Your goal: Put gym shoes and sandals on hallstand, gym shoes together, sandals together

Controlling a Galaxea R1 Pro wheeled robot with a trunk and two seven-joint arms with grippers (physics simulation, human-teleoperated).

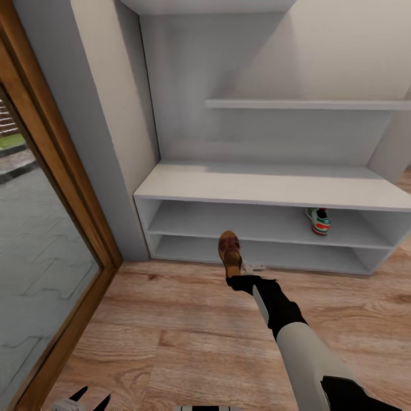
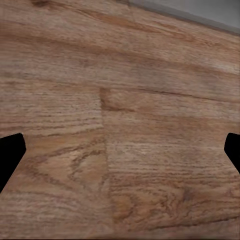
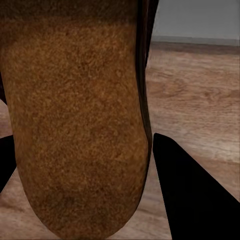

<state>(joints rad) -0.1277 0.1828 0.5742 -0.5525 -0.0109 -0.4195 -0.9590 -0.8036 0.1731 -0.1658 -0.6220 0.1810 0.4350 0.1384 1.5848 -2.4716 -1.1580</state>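
Note:
My right gripper (image 1: pixel 236 269) is shut on a dark brown sandal (image 1: pixel 230 250), which hangs above the corridor floor (image 1: pixel 171 331) just in front of the hallstand's (image 1: pixel 268 185) lower shelf. In the right wrist view the sandal's tan sole (image 3: pixel 75 125) sits between the black fingers (image 3: pixel 192 200). One gym shoe (image 1: pixel 317 221), white with green and a red-orange heel, stands on the upper open shelf toward the right. My left gripper (image 1: pixel 90 398) is open low at the near left, over bare planks (image 2: pixel 120 125).
A wood-framed glass door (image 1: pixel 57 188) runs along the left, with a grey wall pillar (image 1: pixel 108 114) between it and the rack. A ledge (image 1: pixel 308 104) crosses the back panel above the bench top. Floor room lies left of my right arm.

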